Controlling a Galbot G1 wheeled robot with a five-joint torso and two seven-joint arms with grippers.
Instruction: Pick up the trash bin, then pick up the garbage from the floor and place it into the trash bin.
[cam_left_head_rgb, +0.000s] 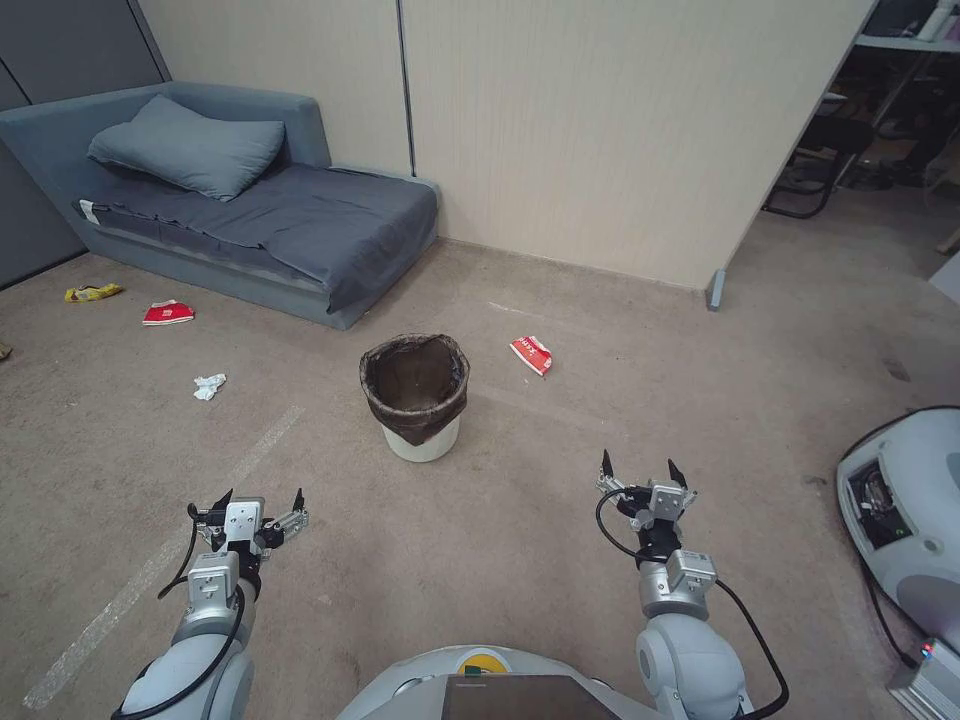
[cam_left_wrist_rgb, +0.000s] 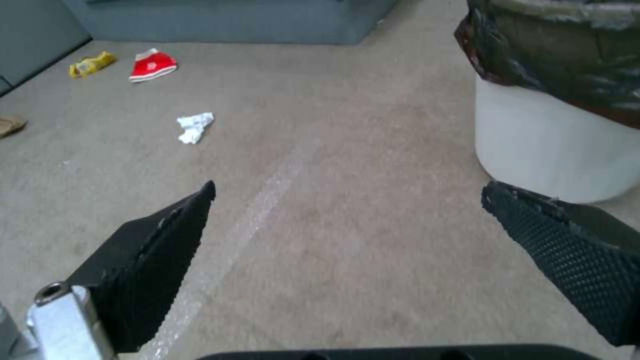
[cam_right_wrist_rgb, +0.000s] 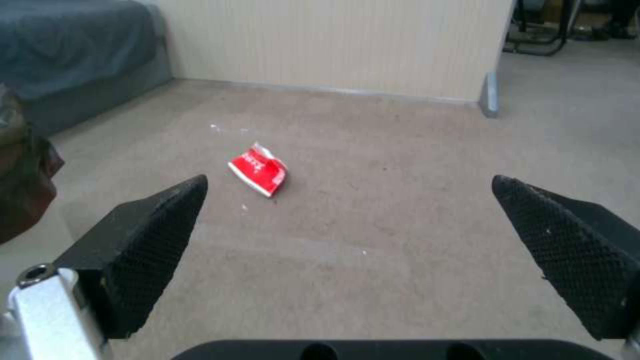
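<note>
The trash bin (cam_left_head_rgb: 417, 395), a small white pail with a dark bag over its rim, stands upright on the tan carpet floor (cam_left_head_rgb: 520, 520) ahead of me; its side (cam_left_wrist_rgb: 553, 145) is close by in the left wrist view. Garbage lies scattered: a red-and-white wrapper (cam_left_head_rgb: 531, 354) (cam_right_wrist_rgb: 259, 169) right of the bin, crumpled white tissue (cam_left_head_rgb: 208, 385) (cam_left_wrist_rgb: 194, 126), another red wrapper (cam_left_head_rgb: 168, 313) (cam_left_wrist_rgb: 153, 65) and a yellow packet (cam_left_head_rgb: 93, 292) (cam_left_wrist_rgb: 91, 64) to the left. My left gripper (cam_left_head_rgb: 260, 502) (cam_left_wrist_rgb: 347, 192) and right gripper (cam_left_head_rgb: 640, 470) (cam_right_wrist_rgb: 347, 185) hang open and empty, short of the bin on either side.
A grey-blue daybed (cam_left_head_rgb: 250, 210) with a pillow stands at the back left against a beige wall panel (cam_left_head_rgb: 620, 130). A pale tape strip (cam_left_head_rgb: 150, 580) crosses the carpet on the left. A white machine base (cam_left_head_rgb: 905, 510) with cables sits at the right edge. Chairs (cam_left_head_rgb: 820, 150) stand beyond the partition.
</note>
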